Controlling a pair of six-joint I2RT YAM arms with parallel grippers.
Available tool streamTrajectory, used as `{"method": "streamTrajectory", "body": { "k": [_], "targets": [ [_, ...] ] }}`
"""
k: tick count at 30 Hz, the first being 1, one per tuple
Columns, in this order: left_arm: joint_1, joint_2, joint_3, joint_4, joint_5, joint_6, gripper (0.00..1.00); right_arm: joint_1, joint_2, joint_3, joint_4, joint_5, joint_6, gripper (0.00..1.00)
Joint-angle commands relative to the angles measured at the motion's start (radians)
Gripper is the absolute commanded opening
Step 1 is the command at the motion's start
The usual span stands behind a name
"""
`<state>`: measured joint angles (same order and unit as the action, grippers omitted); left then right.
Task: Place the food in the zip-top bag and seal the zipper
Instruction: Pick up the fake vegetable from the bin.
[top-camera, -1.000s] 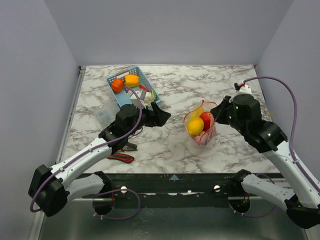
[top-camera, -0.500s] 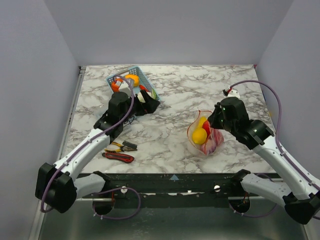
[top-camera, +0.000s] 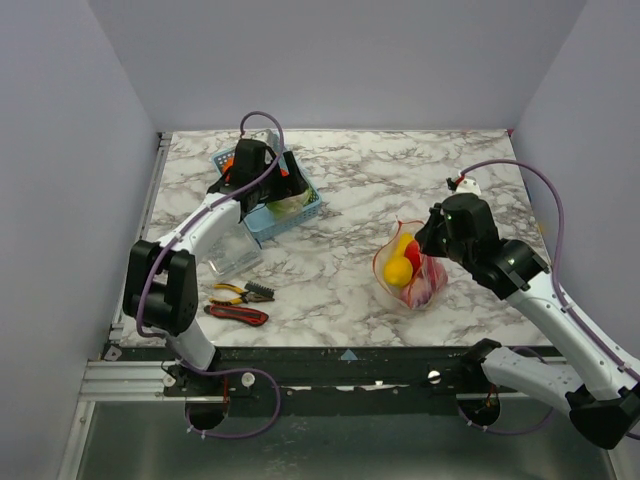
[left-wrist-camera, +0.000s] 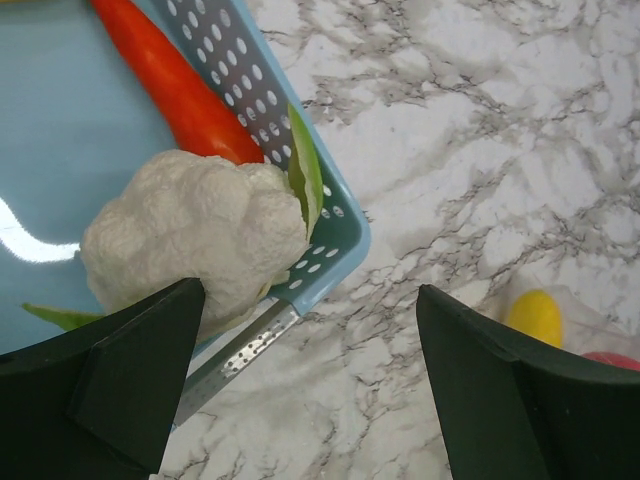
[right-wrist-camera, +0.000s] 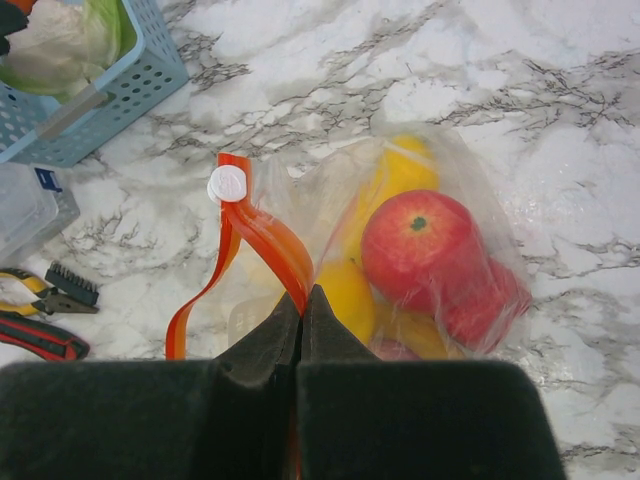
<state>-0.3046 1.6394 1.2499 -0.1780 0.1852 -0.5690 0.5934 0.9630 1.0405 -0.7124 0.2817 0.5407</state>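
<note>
I am working over the marble table (top-camera: 400, 170). Left of centre, the blue basket (left-wrist-camera: 225, 60) is holding the remaining food. Right of centre, the zip-top bag (top-camera: 415, 270) is lying with fruit already inside. The left gripper (left-wrist-camera: 310, 293) is hovering over the basket's corner, jaws wide apart and empty. The right gripper (right-wrist-camera: 303, 310) is pinching the zipper (right-wrist-camera: 255, 230), jaws clamped together on it. I am judging the white cauliflower (left-wrist-camera: 190, 230) to be the next pick. I should be centring over it and descending clear of the basket wall before closing.
</note>
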Motion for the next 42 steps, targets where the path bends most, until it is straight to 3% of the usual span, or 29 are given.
{"method": "streamTrajectory", "body": {
  "k": [1, 5, 12, 21, 29, 35, 37, 42],
  "targets": [
    [0.020, 0.019, -0.027, 0.015, 0.046, -0.045, 0.88, -0.004, -0.004, 0.038, -0.004, 0.018, -0.008, 0.00],
    [0.019, 0.018, -0.102, 0.157, 0.126, -0.114, 0.87, -0.004, -0.005, 0.036, -0.007, 0.021, -0.008, 0.00],
    [0.129, 0.151, -0.070, 0.184, 0.196, -0.275, 0.89, -0.004, 0.002, 0.044, -0.010, 0.016, -0.007, 0.00],
    [0.180, 0.082, 0.125, -0.122, -0.173, -0.037, 0.94, -0.005, 0.006, 0.072, -0.026, 0.015, -0.013, 0.00],
    [0.109, 0.061, 0.161, -0.071, -0.035, 0.013, 0.88, -0.005, 0.021, 0.060, -0.005, -0.006, 0.002, 0.00],
    [0.037, 0.150, 0.177, 0.001, -0.015, -0.234, 0.85, -0.004, 0.034, 0.041, 0.007, -0.030, 0.016, 0.00],
    [0.021, 0.187, 0.202, -0.017, -0.061, -0.353, 0.80, -0.005, 0.031, 0.044, 0.005, -0.035, 0.020, 0.00],
    [-0.008, 0.290, 0.300, -0.188, -0.275, -0.610, 0.80, -0.004, 0.018, 0.056, -0.005, -0.036, 0.027, 0.00]
  ]
}}
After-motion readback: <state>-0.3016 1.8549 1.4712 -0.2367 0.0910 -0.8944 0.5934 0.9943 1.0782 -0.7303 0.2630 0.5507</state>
